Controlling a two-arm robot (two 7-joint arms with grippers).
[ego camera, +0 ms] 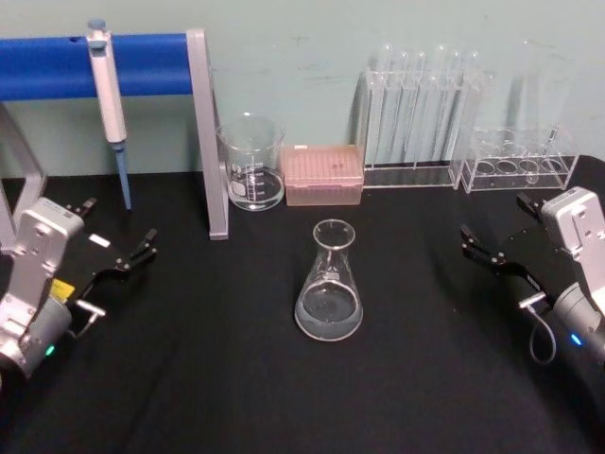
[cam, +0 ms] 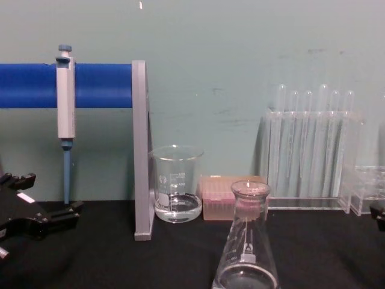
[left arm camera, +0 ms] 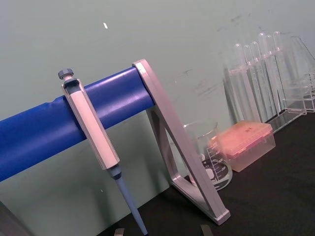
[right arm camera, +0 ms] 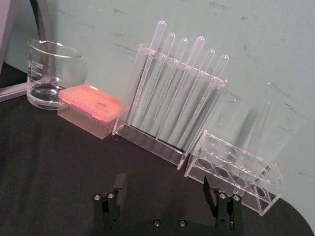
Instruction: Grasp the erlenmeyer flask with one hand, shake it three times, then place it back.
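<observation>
The erlenmeyer flask stands upright on the black table, near the middle, with a little clear liquid in its base. In the chest view the flask rises close in front, at the lower centre. My left gripper hovers open at the table's left, well apart from the flask, and also shows at the chest view's left edge. My right gripper is open at the table's right, equally far from the flask. In the right wrist view the right gripper has nothing between its fingers.
A glass beaker and a pink tip box stand behind the flask. A pipette hangs on the blue stand at the back left. A test tube rack and a small tube rack stand at the back right.
</observation>
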